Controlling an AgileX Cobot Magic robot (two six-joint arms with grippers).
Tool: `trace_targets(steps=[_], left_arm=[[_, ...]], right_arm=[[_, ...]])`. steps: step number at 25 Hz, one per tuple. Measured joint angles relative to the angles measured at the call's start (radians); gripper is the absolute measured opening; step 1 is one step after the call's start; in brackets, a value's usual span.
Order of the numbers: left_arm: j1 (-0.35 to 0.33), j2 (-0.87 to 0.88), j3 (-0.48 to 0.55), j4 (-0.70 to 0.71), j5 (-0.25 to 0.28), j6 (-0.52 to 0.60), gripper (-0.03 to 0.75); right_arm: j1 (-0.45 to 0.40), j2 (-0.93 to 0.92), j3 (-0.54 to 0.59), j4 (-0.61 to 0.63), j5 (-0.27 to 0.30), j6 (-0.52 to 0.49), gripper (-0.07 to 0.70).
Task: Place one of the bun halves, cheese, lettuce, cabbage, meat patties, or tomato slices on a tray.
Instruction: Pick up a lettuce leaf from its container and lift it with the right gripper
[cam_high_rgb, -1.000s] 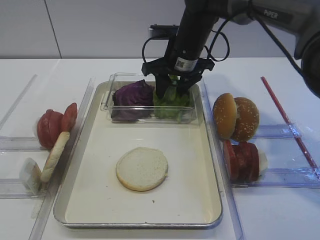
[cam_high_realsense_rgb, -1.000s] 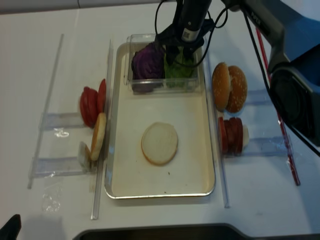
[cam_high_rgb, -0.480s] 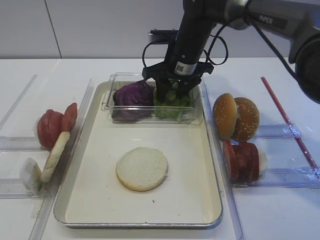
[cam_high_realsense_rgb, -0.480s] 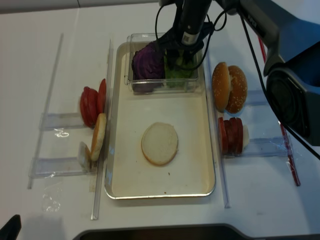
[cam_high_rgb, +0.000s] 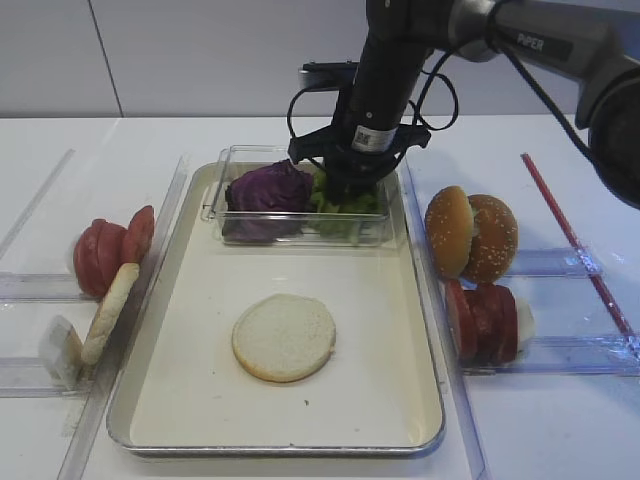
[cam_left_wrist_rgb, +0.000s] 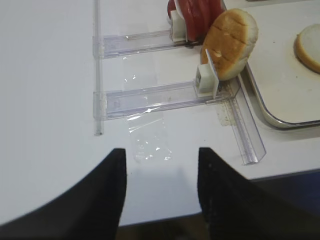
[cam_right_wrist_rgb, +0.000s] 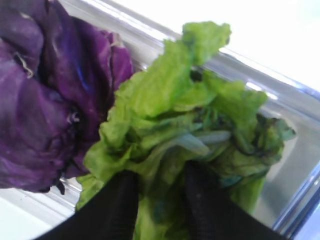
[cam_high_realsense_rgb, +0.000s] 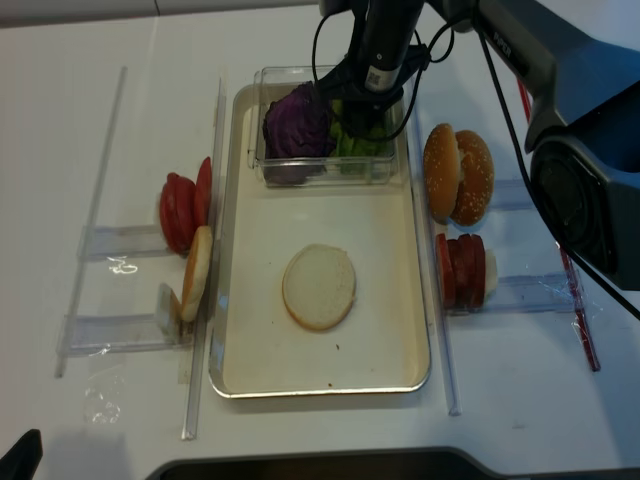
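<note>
Lettuce (cam_right_wrist_rgb: 185, 130) sat bunched, frills pointing away from right gripper (cam_right_wrist_rgb: 160, 200), fingers clamped on its base; cabbage (cam_right_wrist_rgb: 45, 95) left of it.

Just a plain white counter (cam_high_rgb: 560, 150) under bright, even light, with a pale grey panelled wall (cam_high_rgb: 200, 55) right behind it.
</note>
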Motion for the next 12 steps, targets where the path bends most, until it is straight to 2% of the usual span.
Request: trace_targets(steps=[7,12], left_arm=[[0.0,0.0,0.0,0.0,0.0,0.0,0.343],[0.0,0.0,0.0,0.0,0.0,0.0,0.343]], right_arm=[[0.0,0.0,0.0,-0.002,0.0,0.0,0.199],[0.0,0.0,0.0,-0.004,0.0,0.0,0.091]])
